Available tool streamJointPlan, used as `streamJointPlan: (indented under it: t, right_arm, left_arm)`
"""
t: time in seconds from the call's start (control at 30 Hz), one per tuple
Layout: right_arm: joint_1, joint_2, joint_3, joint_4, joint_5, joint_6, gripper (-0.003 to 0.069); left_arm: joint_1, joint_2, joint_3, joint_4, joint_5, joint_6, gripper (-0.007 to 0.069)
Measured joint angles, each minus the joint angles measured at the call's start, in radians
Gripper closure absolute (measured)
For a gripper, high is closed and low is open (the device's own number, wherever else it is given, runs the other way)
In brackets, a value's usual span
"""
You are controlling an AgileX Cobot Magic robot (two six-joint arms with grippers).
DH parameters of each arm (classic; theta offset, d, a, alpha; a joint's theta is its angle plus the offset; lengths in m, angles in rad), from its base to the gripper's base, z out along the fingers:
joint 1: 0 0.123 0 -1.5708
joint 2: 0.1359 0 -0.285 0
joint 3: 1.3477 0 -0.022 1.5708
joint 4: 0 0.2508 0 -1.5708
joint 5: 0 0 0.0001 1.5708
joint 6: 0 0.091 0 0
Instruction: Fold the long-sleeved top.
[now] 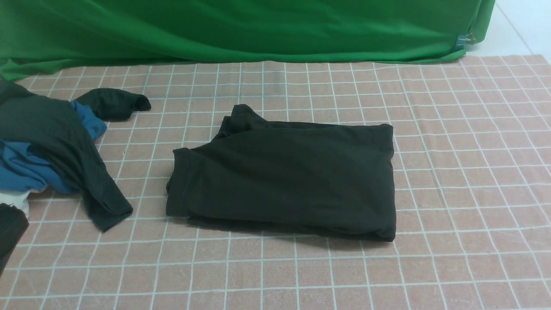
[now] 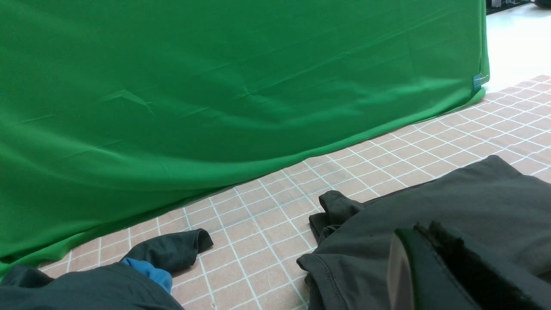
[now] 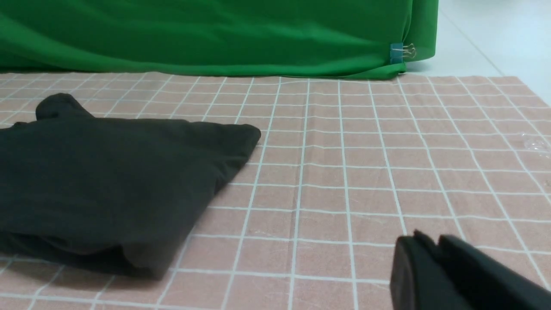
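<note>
The long-sleeved top (image 1: 284,172) lies folded into a thick black rectangle in the middle of the checked cloth, with a bunched bit sticking out at its far left corner. Only my left gripper shows in the front view. In the left wrist view my left gripper (image 2: 424,228) hovers to the left of the top (image 2: 452,193), jaws pressed together and holding nothing. In the right wrist view my right gripper (image 3: 430,239) hangs above bare cloth to the right of the top (image 3: 107,172), fingers nearly touching with only a thin slit at the tips and nothing between them.
A heap of dark grey and blue clothes (image 1: 43,142) lies at the left edge, one dark sleeve end (image 1: 114,103) reaching toward the middle. A green backdrop (image 1: 258,30) hangs along the far side, clipped at its right corner (image 1: 464,41). The pink checked cloth (image 1: 452,172) covers the table.
</note>
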Motion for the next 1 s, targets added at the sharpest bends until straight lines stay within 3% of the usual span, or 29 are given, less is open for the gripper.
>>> streamJointPlan:
  t: [0.27, 0.43, 0.57, 1.0]
  right_arm:
    - [0.0, 0.0, 0.0, 0.0, 0.002, 0.0, 0.0547]
    - [0.0, 0.0, 0.0, 0.0, 0.002, 0.0, 0.0542]
    - [0.0, 0.0, 0.0, 0.0, 0.002, 0.0, 0.0526]
    - [0.0, -0.001, 0.0, 0.0, 0.002, 0.0, 0.0505]
  left_arm:
    - [0.018, -0.016, 0.075, -0.008, -0.065, 0.0, 0.0606]
    - [0.114, -0.067, 0.191, -0.027, -0.188, -0.009, 0.0606]
    - [0.21, -0.078, 0.326, -0.029, -0.277, -0.084, 0.0606]
    - [0.211, -0.081, 0.358, 0.016, -0.19, -0.135, 0.0606]
